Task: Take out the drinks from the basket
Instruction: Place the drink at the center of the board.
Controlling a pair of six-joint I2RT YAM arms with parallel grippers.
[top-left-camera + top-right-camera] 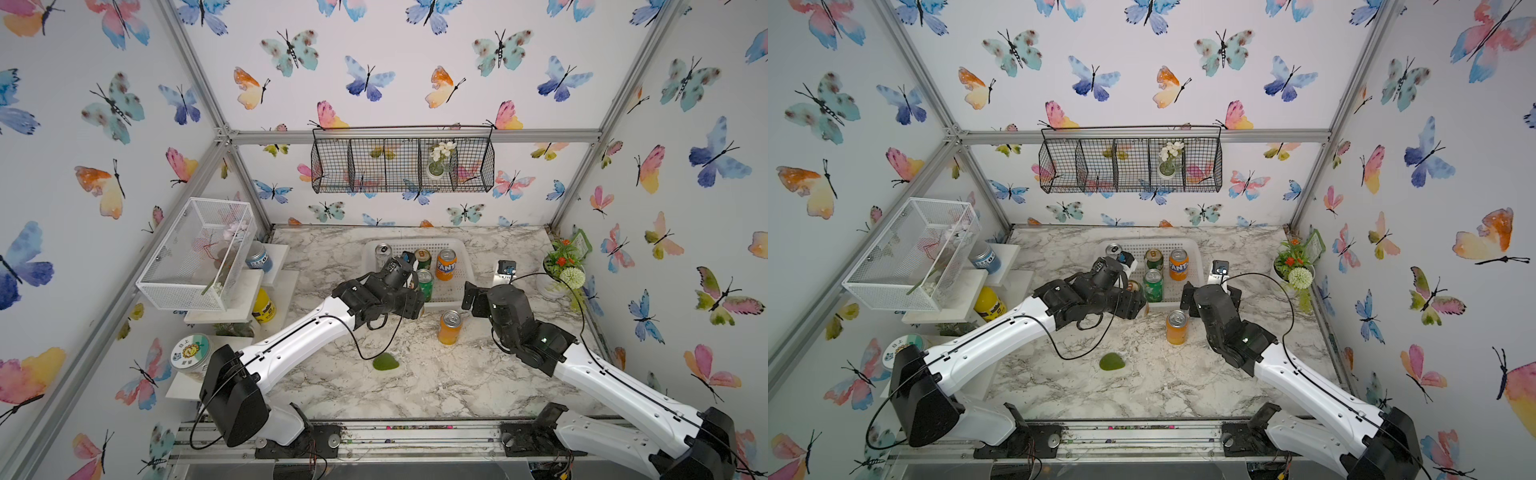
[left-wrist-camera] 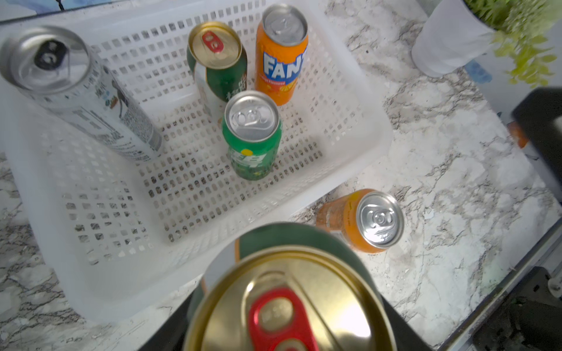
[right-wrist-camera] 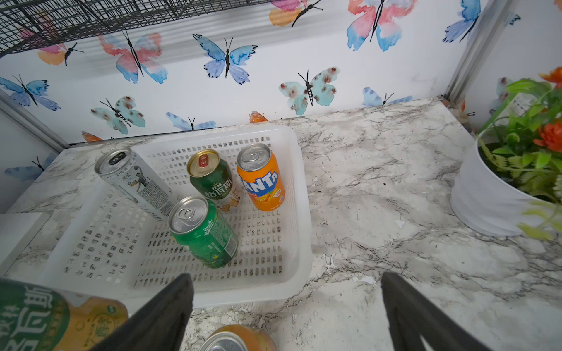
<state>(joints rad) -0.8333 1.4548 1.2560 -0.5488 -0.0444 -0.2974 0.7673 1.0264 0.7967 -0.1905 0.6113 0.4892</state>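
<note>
One gold-topped can (image 2: 289, 307) sat clamped in your left gripper (image 1: 1134, 296), right gripper (image 3: 286, 278) gaping empty; you needed to lower it upright outside the basket (image 3: 302, 188).

The white lattice basket (image 3: 304, 212) holds 4 upright cans: tall silver can (image 3: 133, 179) in its far-left corner, gold-topped green can (image 3: 213, 179) and Fanta can (image 3: 263, 182) toward its back, bright green can (image 3: 203, 234) centrally. An orange can (image 2: 362, 221) stands just outside its front wall; a second gold-topped can (image 2: 289, 297) hangs gripped nearby.
</note>
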